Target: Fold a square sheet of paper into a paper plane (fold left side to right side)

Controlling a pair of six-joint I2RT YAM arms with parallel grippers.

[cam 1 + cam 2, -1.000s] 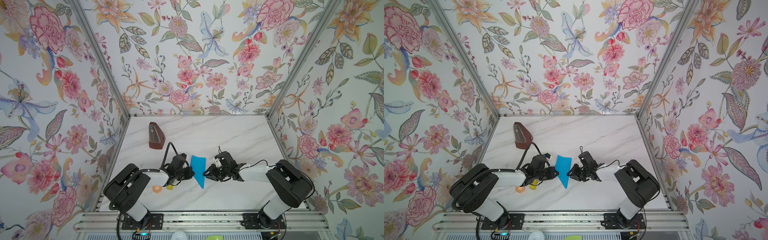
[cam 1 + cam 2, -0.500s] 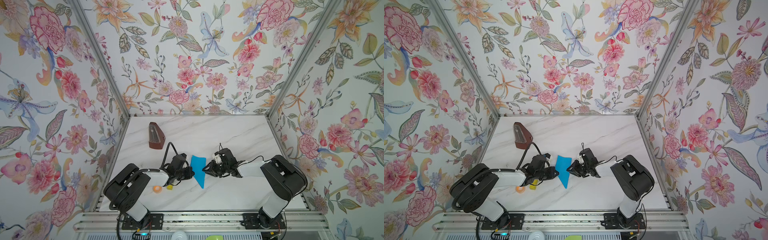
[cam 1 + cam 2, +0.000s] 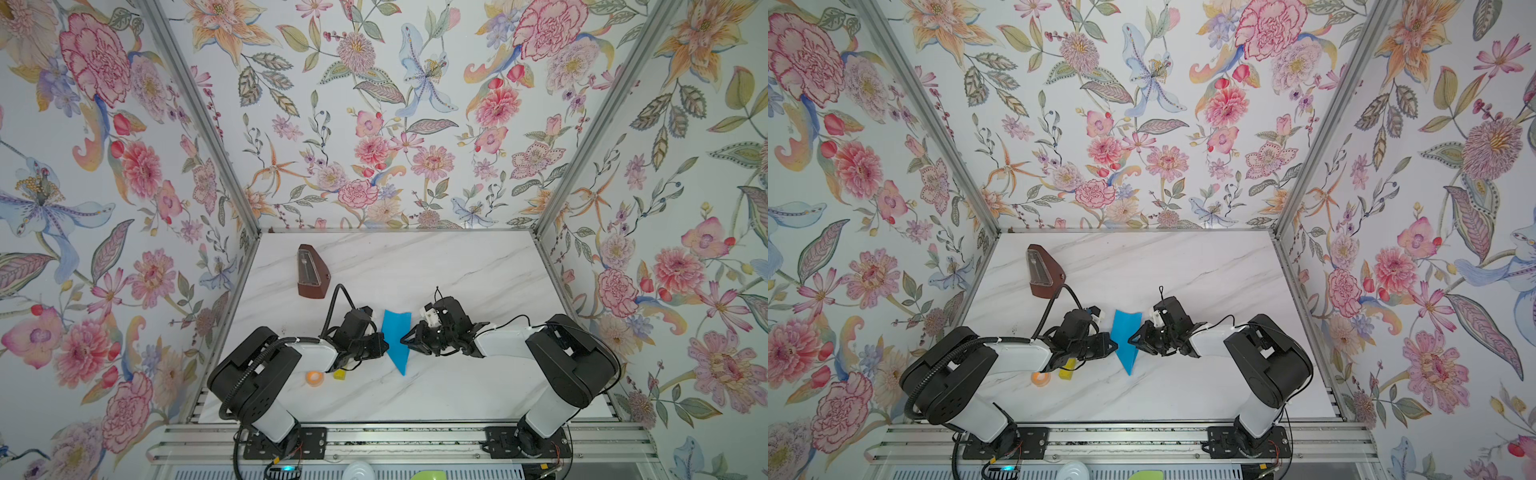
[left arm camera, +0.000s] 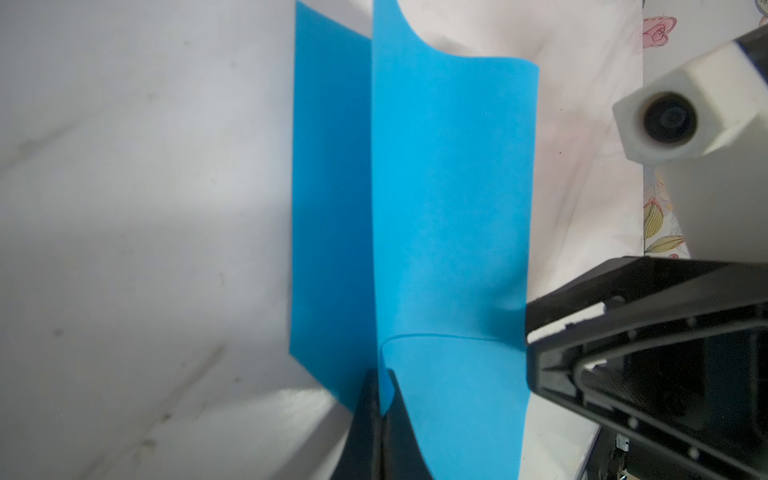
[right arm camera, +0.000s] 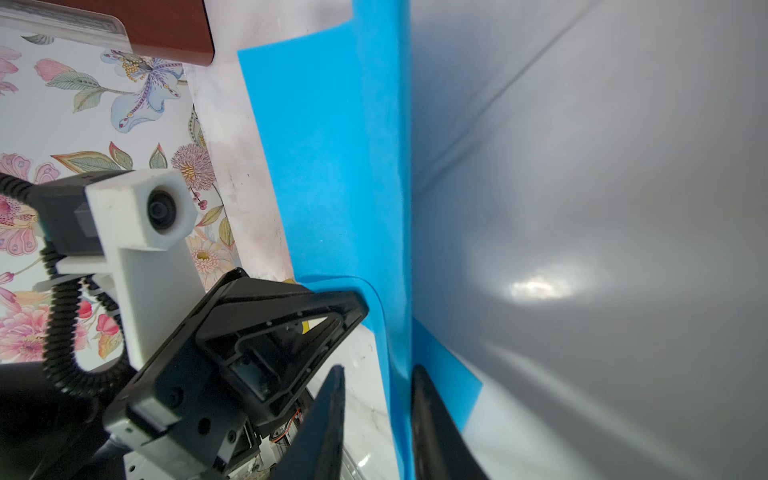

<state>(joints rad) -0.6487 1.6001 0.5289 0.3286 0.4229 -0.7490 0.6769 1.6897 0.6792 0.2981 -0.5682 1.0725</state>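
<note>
- Paper plane point(image 3: 397, 337), bright blue, lies on the marble table point(image 3: 457, 386) right between the two claws. Both top views show its pointed end aimed back toward the arms' bases.
- Left claw point(image 4: 379, 384): its own wrist view shows the jaws pinched together on a raised fold of the plane, a detail too small to tell from above.
- Right claw point(image 5: 378, 372): its wrist view shows the jaws apart, straddling the upright ridge, with bare table visible inside the gap.
- Top views add a yellow block point(image 3: 340, 375) and an orange ring point(image 3: 314, 377) just in front of the left claw, and a brown metronome point(image 3: 311, 272) well beyond it.
</note>
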